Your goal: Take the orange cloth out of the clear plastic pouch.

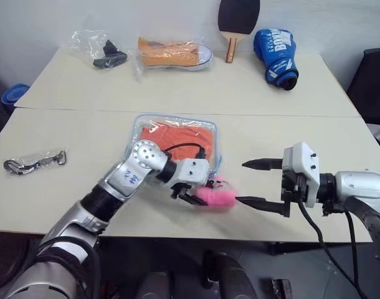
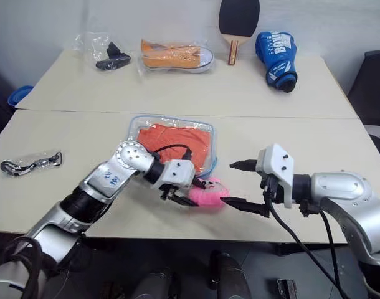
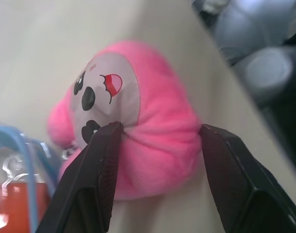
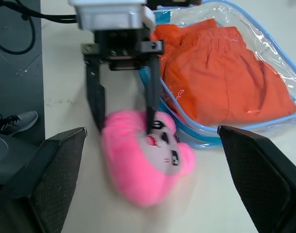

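Note:
The clear plastic pouch (image 1: 139, 126) with light blue trim lies flat on the near table, and the folded orange cloth (image 1: 179, 134) is inside it. Its pink plush charm (image 1: 216, 197) rests on the table by the pouch's near right corner. My left gripper (image 1: 189, 198) reaches across in front of the pouch and stands open, one finger (image 3: 102, 160) against the charm's face, the other just off its far side. My right gripper (image 1: 245, 182) hangs wide open just right of the charm, pointing at it, with nothing between its fingers.
On the far table lie a crinkled clear bag with a black object (image 1: 103, 53), a wrapped orange sneaker (image 1: 174, 55), a table-tennis paddle (image 1: 237, 22) and a blue boxing glove (image 1: 276, 55). A small bagged metal clip (image 1: 34, 163) lies at near left. The front edge runs just below the charm.

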`<move>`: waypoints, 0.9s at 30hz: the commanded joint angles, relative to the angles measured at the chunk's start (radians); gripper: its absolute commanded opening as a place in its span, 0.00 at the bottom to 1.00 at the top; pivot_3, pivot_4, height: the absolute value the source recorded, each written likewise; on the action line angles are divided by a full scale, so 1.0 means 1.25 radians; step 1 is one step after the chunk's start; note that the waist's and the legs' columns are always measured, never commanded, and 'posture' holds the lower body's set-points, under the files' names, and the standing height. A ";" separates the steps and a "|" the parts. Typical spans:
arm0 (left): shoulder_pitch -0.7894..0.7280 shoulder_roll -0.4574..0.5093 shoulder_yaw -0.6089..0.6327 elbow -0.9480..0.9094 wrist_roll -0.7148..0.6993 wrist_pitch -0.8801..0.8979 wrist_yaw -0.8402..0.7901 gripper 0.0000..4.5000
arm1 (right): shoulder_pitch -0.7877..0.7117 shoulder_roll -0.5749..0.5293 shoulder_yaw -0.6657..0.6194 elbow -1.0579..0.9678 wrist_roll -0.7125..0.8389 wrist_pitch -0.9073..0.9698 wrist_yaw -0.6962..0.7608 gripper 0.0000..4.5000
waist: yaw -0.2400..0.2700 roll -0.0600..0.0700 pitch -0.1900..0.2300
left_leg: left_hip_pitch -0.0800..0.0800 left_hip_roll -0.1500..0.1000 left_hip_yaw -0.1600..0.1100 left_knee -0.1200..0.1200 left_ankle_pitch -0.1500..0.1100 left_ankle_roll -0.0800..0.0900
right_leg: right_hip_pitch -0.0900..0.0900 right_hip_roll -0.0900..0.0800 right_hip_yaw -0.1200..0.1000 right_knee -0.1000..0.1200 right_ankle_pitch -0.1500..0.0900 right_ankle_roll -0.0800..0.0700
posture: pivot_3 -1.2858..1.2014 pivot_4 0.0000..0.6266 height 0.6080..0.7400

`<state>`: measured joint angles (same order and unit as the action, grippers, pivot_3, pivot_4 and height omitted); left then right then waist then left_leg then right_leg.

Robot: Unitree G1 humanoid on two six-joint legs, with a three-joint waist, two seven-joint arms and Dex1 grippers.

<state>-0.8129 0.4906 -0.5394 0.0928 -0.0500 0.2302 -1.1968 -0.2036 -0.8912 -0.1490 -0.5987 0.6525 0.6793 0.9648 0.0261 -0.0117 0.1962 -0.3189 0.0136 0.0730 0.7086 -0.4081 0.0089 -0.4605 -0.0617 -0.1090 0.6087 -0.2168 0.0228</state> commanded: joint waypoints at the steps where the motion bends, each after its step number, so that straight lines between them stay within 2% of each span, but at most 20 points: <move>1: 0.005 -0.006 -0.007 0.024 0.053 -0.063 0.019 0.59 | 0.008 -0.008 -0.035 -0.036 0.021 0.004 -0.019 1.00 | 0.000 0.000 0.000 | 0.000 0.000 0.000 0.000 0.000 0.000 | 0.000 0.000 0.000 0.000 0.000 0.000 | 0.52 0.24 1.00; 2: 0.010 -0.005 -0.006 0.026 0.058 -0.075 0.017 0.59 | 0.008 -0.007 -0.033 -0.037 0.021 0.003 -0.022 1.00 | 0.000 0.000 0.000 | 0.000 0.000 0.000 0.000 0.000 0.000 | 0.000 0.000 0.000 0.000 0.000 0.000 | 0.52 0.24 1.00; 5: 0.023 -0.006 0.009 0.019 0.050 -0.077 0.007 0.46 | 0.003 -0.003 -0.021 -0.031 0.015 -0.002 -0.028 1.00 | 0.000 0.000 0.000 | 0.000 0.000 0.000 0.000 0.000 0.000 | 0.000 0.000 0.000 0.000 0.000 0.000 | 0.52 0.24 1.00; 12: 0.057 0.018 0.042 -0.045 0.030 -0.056 -0.015 0.01 | -0.045 -0.004 0.036 0.026 -0.046 -0.054 -0.012 1.00 | 0.000 0.000 0.000 | 0.000 0.000 -0.001 0.001 0.000 0.000 | 0.000 0.000 0.000 0.000 0.000 0.000 | 0.52 0.24 1.00; 16: 0.082 0.079 0.072 -0.088 0.042 -0.056 -0.020 0.00 | -0.104 -0.001 0.158 0.111 -0.202 -0.161 -0.006 1.00 | -0.007 0.000 0.000 | 0.001 0.001 0.000 0.001 0.000 0.000 | -0.001 0.000 0.000 0.000 0.000 0.000 | 0.52 0.24 1.00; 20: 0.110 0.131 0.110 -0.127 0.035 -0.030 -0.012 0.00 | -0.199 0.057 0.287 0.229 -0.341 -0.266 -0.010 1.00 | -0.014 0.000 0.000 | 0.001 0.001 0.000 0.001 0.000 0.000 | -0.001 0.000 0.000 0.000 0.000 -0.001 | 0.52 0.24 1.00; 27: 0.151 0.169 0.156 -0.190 0.009 0.008 -0.006 0.00 | -0.327 0.179 0.379 0.421 -0.456 -0.382 -0.009 1.00 | -0.021 0.000 0.000 | 0.000 0.001 -0.001 0.003 0.000 0.000 | -0.003 0.000 -0.001 0.003 0.000 -0.001 | 0.52 0.24 1.00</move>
<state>-0.6321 0.6873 -0.3702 -0.1119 -0.0321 0.2245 -1.2120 -0.5878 -0.6797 0.3235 -0.0946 0.1111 0.2487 0.9550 0.0000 -0.0113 0.1962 -0.3192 0.0155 0.0717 0.7130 -0.4080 0.0085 -0.4647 -0.0616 -0.1107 0.6124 -0.2172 0.0218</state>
